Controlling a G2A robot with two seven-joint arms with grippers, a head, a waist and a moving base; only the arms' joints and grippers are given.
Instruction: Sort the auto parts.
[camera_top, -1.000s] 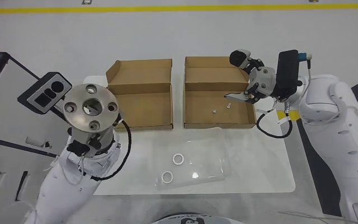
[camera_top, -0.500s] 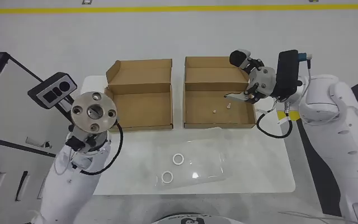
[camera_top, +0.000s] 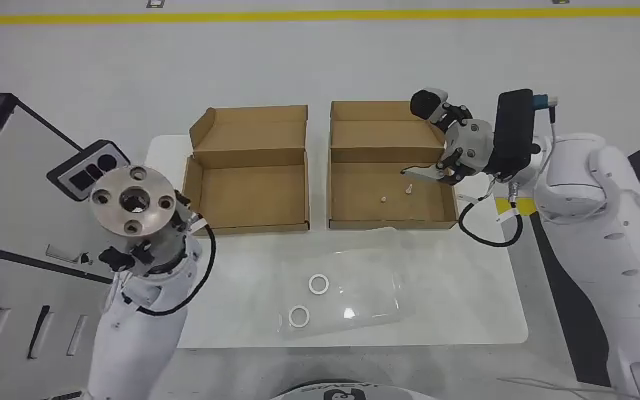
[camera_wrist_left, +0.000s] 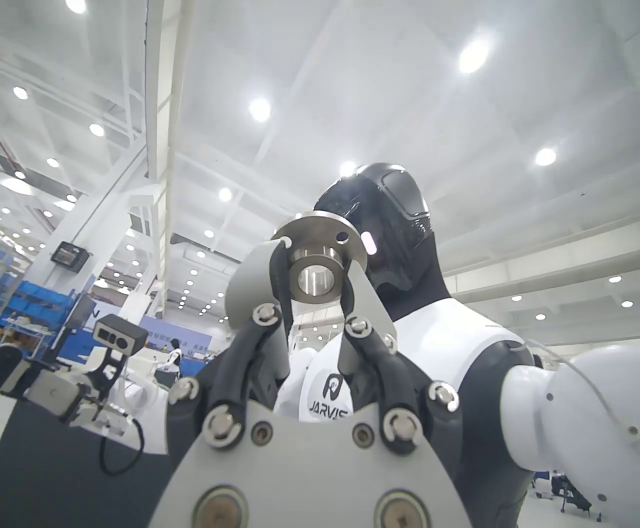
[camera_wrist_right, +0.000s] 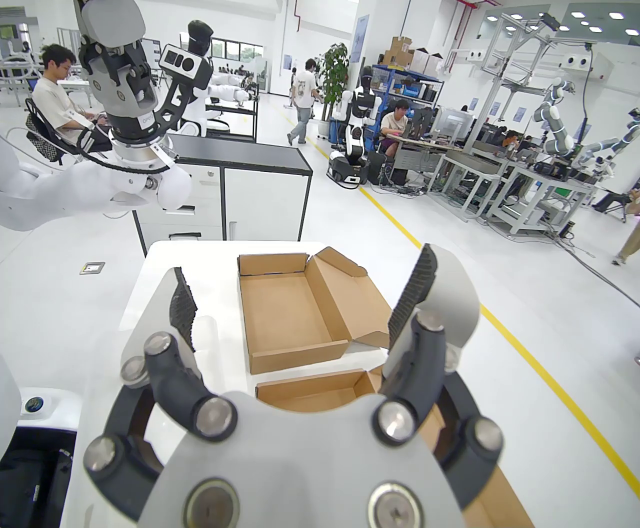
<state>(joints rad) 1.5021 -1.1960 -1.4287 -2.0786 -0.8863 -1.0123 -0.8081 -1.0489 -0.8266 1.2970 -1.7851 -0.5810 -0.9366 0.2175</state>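
**Flanged part held aloft beside the counter**

The left gripper (camera_wrist_left: 310, 272) points upward beyond the left end of the counter (camera_top: 470, 290), its jaws pinching the hub of a metal flange (camera_top: 132, 201), a round disc with bolt holes and a hollow centre. In the top view the flange sits near the left cardboard box (camera_top: 248, 195), outside its wall. The right gripper (camera_wrist_right: 305, 275) hangs over the right cardboard box (camera_top: 360, 200), near its right wall, with its jaws spread wide and nothing between them. Two small pale parts (camera_top: 384, 199) lie on that box's floor. In front of the boxes a clear plastic bag (camera_top: 370, 285) lies flat on the counter, with two white rings (camera_top: 319, 284) at it.
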